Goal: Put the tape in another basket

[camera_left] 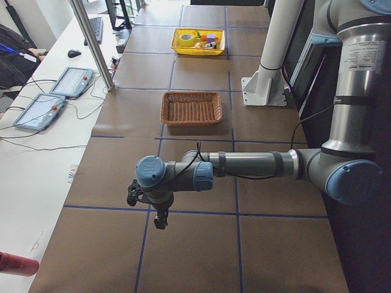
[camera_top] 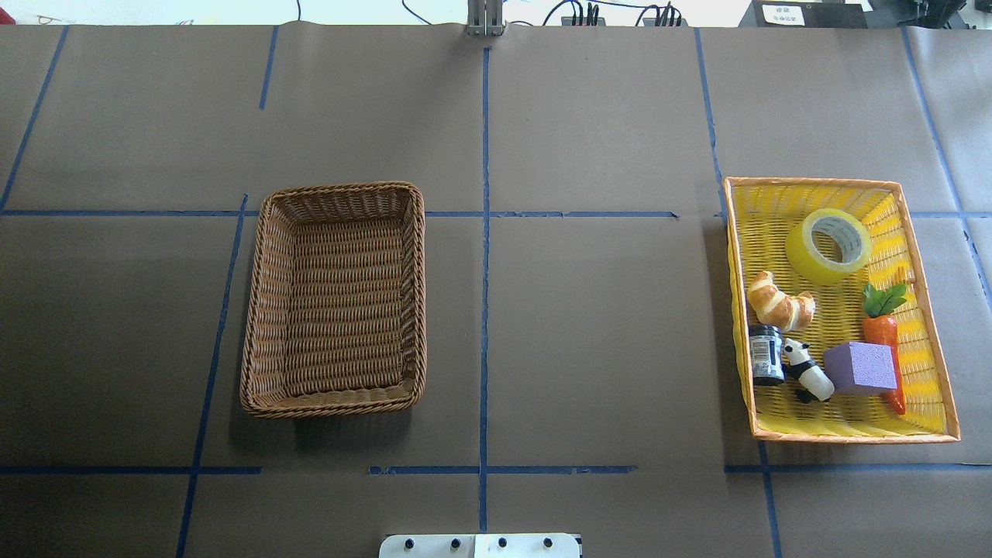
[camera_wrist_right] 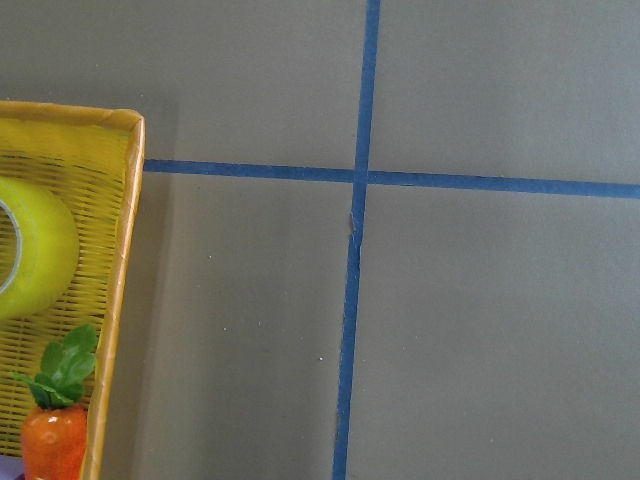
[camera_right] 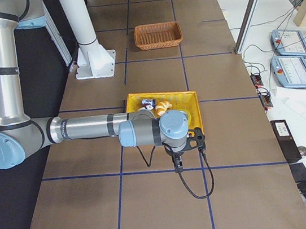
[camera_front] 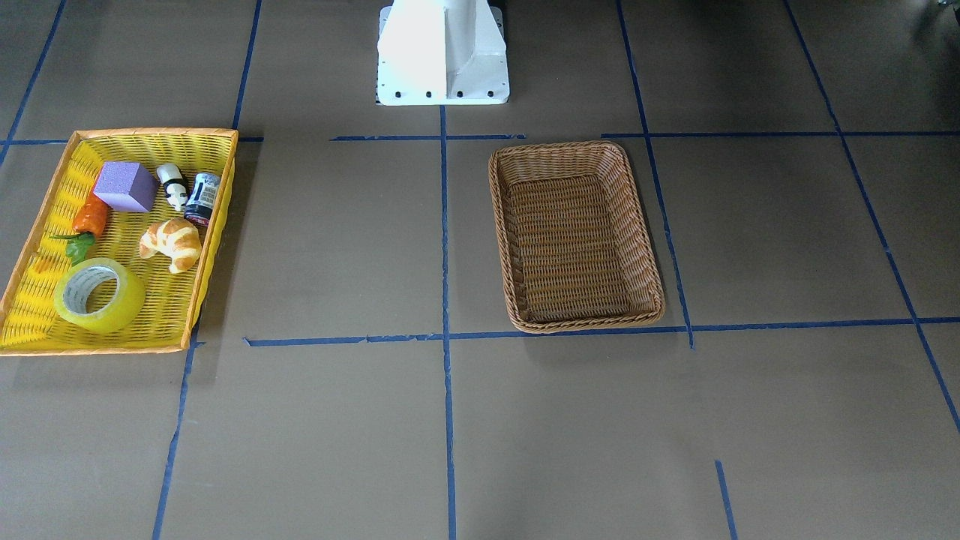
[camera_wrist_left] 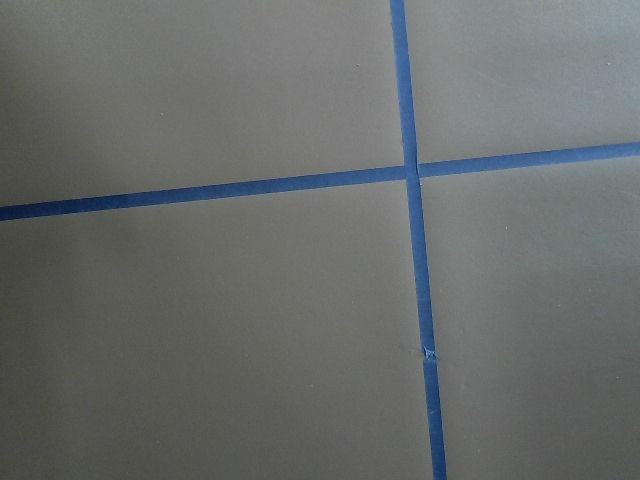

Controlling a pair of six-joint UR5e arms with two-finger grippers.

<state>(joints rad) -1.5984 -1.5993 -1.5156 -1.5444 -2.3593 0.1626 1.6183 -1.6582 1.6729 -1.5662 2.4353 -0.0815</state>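
Observation:
The tape (camera_front: 99, 295) is a yellow translucent roll lying flat in the yellow tray-basket (camera_front: 154, 134), in its corner farthest from the robot's base. It also shows in the overhead view (camera_top: 828, 245) and at the left edge of the right wrist view (camera_wrist_right: 30, 245). The brown wicker basket (camera_front: 585, 324) is empty and also shows overhead (camera_top: 333, 190). My left gripper (camera_left: 160, 218) hangs over bare table far from both baskets. My right gripper (camera_right: 177, 165) hangs just beyond the yellow tray. Both show only in side views, and both are open.
The yellow tray (camera_top: 814, 183) also holds a croissant (camera_top: 779, 301), a dark jar (camera_top: 766, 355), a panda figure (camera_top: 807, 373), a purple block (camera_top: 860, 368) and a carrot (camera_top: 882, 329). The white base column (camera_front: 442, 52) stands at the robot's side. Blue tape lines mark the brown table.

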